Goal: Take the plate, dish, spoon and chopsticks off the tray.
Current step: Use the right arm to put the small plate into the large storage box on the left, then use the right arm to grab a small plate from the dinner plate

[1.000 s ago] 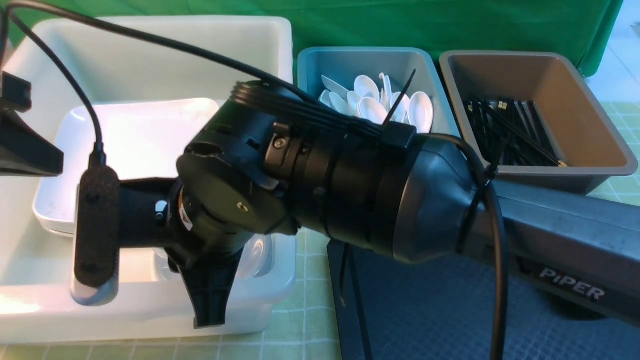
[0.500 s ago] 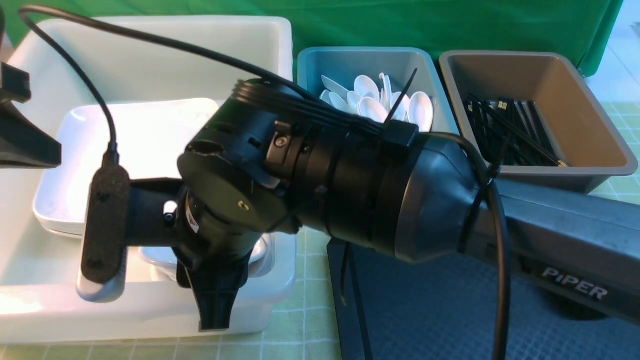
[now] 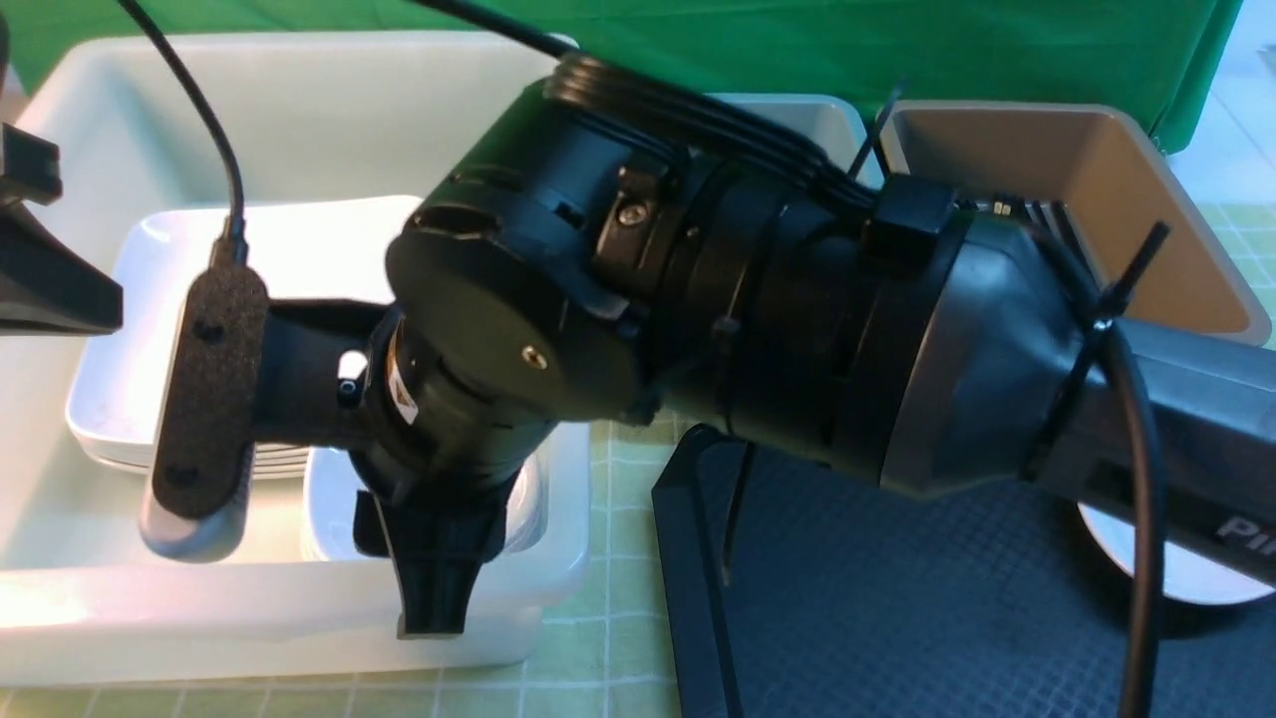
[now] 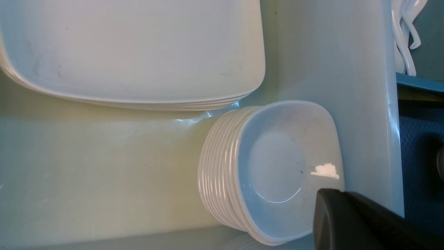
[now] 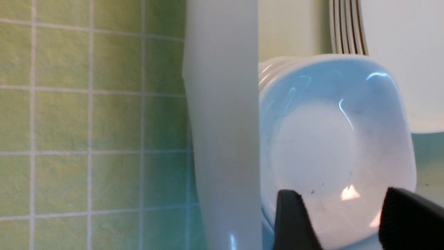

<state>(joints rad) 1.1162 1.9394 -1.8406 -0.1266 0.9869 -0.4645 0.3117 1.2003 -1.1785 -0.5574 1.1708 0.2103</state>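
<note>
My right gripper (image 5: 340, 194) is open and empty. It hangs just above the top dish of a stack of small deep white dishes (image 5: 329, 139) in the near right corner of the white tub (image 3: 299, 618). In the front view it points down over that stack (image 3: 431, 618). A stack of large square plates (image 3: 199, 329) lies in the tub beside the dishes. The black tray (image 3: 897, 618) lies at the lower right. A white rounded piece (image 3: 1146, 568) shows on it under my right arm. My left gripper (image 3: 50, 289) is at the far left, with both fingers showing, shut together, in its wrist view.
My right arm crosses the middle of the front view and hides most of the blue tub (image 3: 797, 108) and the white spoons (image 4: 404, 34) in it. The brown tub (image 3: 1126, 199) at the back right holds black chopsticks (image 3: 1037, 211). A green checked cloth (image 5: 86, 121) covers the table.
My right arm has lifted and shifted right, now covering the blue tub. Its gripper has risen a little off the dish stack. The white piece on the tray has come into view.
</note>
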